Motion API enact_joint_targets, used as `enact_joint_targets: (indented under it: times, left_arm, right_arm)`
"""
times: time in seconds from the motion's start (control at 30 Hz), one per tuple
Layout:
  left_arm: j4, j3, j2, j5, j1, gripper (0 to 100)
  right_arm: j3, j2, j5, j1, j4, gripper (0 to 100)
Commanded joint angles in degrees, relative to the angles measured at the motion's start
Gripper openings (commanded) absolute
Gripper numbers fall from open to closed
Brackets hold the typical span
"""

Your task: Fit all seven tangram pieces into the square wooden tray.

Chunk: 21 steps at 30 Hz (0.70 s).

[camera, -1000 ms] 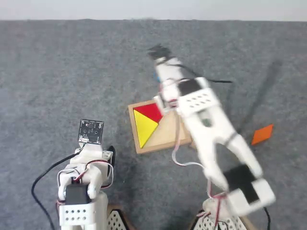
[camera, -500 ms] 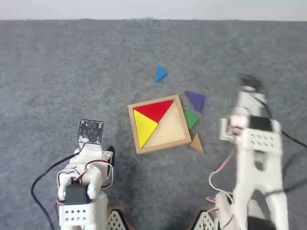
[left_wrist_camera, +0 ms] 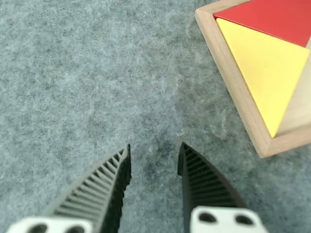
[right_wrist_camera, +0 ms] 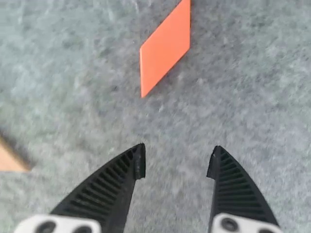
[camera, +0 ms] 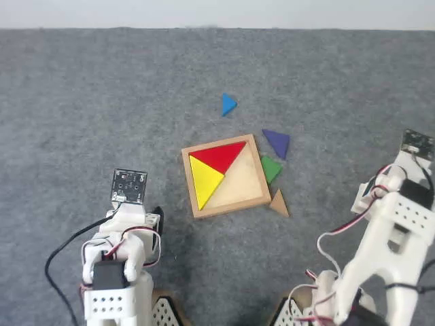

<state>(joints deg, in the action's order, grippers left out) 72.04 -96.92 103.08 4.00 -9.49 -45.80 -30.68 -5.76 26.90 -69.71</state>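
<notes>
1. Left gripper (left_wrist_camera: 154, 148): two black plastic fingers with ribbed inner faces that taper to points. They stand moderately parted with bare cloth between them, and hang just off the tray's near left corner.

2. Right gripper (right_wrist_camera: 178, 148): the same ribbed black fingers, spread wide and holding nothing. It sits over the cloth well off the tray's right side.

3. Orange parallelogram (right_wrist_camera: 165, 47): a flat, smooth, matte piece lying on the cloth ahead of the right fingertips, apart from them and outside the tray.

4. Tan triangle (camera: 278, 203): a small piece of plain wood colour, just off the tray's near right corner. One tip of it also shows in the right wrist view (right_wrist_camera: 9, 158).

5. Tray (camera: 187, 183): square, pale wood, with a raised rim and a smooth bare floor in its near right half. It lies turned slightly on the cloth, and its rim shows in the left wrist view (left_wrist_camera: 233, 92).

6. Red triangle (camera: 221, 155): large and flat, seated inside the tray along the far rim.

7. Yellow triangle (camera: 204, 178): large, seated inside the tray along the left rim, with one edge against the red triangle.

8. Green piece (camera: 270, 168): small and flat, touching the outside of the tray's right rim.

9. Purple triangle (camera: 277, 142): near the tray's far right corner, outside it.

10. Blue triangle (camera: 228, 104): small, beyond the tray's far rim and apart from it.

11. Cloth (camera: 102, 102): grey, felt-like and finely fuzzy, lying under the tray and all the pieces.
</notes>
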Motion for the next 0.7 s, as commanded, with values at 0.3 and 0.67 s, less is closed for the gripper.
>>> enact_joint_targets:
  times: [0.3,0.67]
  left_arm:
    - [0.53,0.48,1.58,0.35,0.18,15]
    - [0.53,0.48,1.58,0.35,0.18,15]
  right_arm:
    - [17.41,23.34,13.71,-0.31,6.64,21.6]
    - [24.79,38.81,22.42,-5.32,6.73,21.6]
